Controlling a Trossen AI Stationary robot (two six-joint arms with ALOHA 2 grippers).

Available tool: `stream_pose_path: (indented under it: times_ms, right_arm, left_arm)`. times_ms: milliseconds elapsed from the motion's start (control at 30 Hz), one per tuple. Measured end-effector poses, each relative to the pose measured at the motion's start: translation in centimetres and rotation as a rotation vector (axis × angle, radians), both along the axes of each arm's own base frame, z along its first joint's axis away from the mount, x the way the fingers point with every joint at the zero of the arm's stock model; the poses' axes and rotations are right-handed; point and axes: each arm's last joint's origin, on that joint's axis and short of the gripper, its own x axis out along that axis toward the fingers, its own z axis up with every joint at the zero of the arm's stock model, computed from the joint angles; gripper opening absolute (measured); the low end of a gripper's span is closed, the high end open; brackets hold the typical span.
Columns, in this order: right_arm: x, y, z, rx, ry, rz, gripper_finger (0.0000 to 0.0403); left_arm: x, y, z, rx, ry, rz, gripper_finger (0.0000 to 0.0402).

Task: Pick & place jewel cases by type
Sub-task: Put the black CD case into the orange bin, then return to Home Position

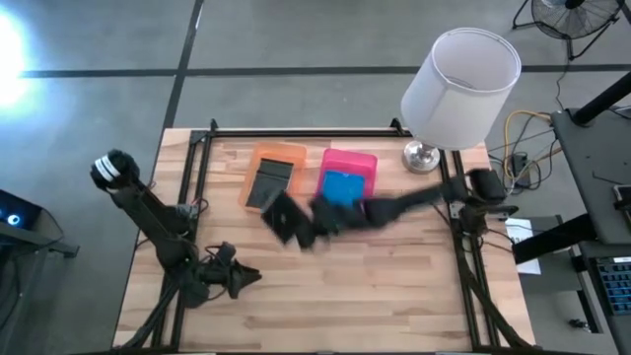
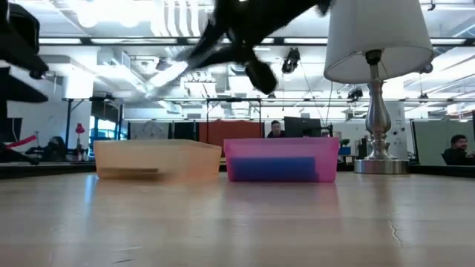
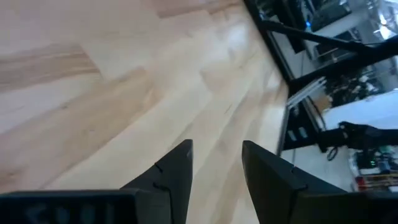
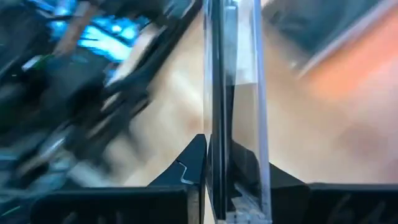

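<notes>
Right gripper [image 1: 296, 229], frame centre, pinches a dark jewel case [image 1: 284, 217] edge-on. Best lowered flat into the orange tray [image 1: 279, 153]. Left gripper [image 1: 246, 278], lower left, slightly spread.

Right arm [image 1: 394, 210] smeared by motion in the high view; the dark jewel case [image 1: 284, 217] at its 9 o'clock end is blurred, edges unclear; in the low view the arm cuts off at the top edge; lamp shade [image 2: 378, 37] also cropped there; contents of the orange tray [image 2: 157, 161] are hidden behind its wall; background people too small to tell.
</notes>
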Motion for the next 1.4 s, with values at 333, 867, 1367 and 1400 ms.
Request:
stream_pose_path:
  times_ms: [333, 867, 1367, 1400]
  right_arm:
    - [1.9, -14.5, 3.1, -0.024, 0.076, 0.151, 0.0029]
    - [8.1, -22.6, -3.0, 0.107, 0.314, 0.260, 0.0101]
    - [6.3, -20.3, 2.4, -0.366, 0.613, 0.087, 0.0272]
    - [6.1, -19.4, 3.9, -0.450, 0.612, 0.059, 0.0277]
  left_arm:
    - [0.2, -0.1, 3.6, 0.020, -0.137, 0.054, 0.0122]
    - [-0.1, 0.8, 5.5, 0.047, -0.219, 0.137, 0.0122]
    - [0.3, 1.4, 5.3, 0.071, -0.214, 0.180, 0.0122]
    - [0.4, 1.5, 5.3, 0.069, -0.210, 0.181, 0.0122]
